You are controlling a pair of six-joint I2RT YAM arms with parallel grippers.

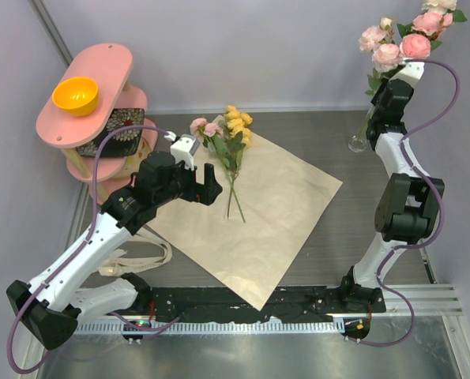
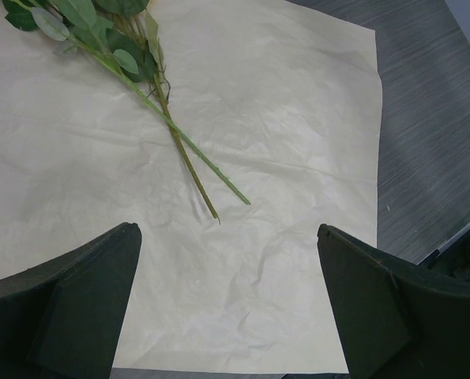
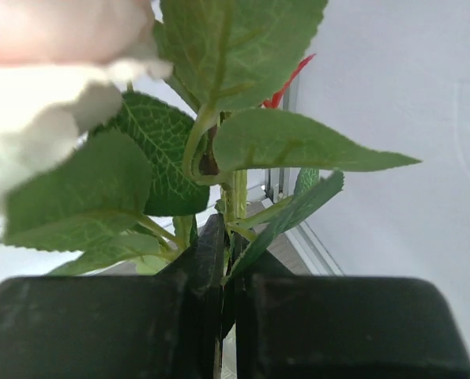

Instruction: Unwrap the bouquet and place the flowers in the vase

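Top external view gives you the orange-tan kraft paper sheet (image 1: 290, 213) lying unfolded and flat on the dark grey table (image 1: 329, 245); on its far-left part lie the loose yellow and pink rose-like flowers (image 1: 233, 134) on thin green stems, blooms pointing away from the arm bases. Your left gripper (image 1: 212, 188) hovers just beside those stems with its jaws spread wide and nothing between them; from the left wrist view the two stem ends (image 2: 207, 189) rest on the paper (image 2: 298, 118) ahead of the left gripper (image 2: 227, 308), apart from both fingers. Your right gripper (image 1: 383, 93) is raised at the far right, jaws pressed together on the green stems of a bunch of pink and cream blooms (image 1: 412, 35); the right wrist view shows the stems pinched between the fingers (image 3: 219, 260). Below it the slim clear glass vase (image 1: 359, 142) stands upright on the table, off the paper; whether the held stems reach its neck you cannot tell.
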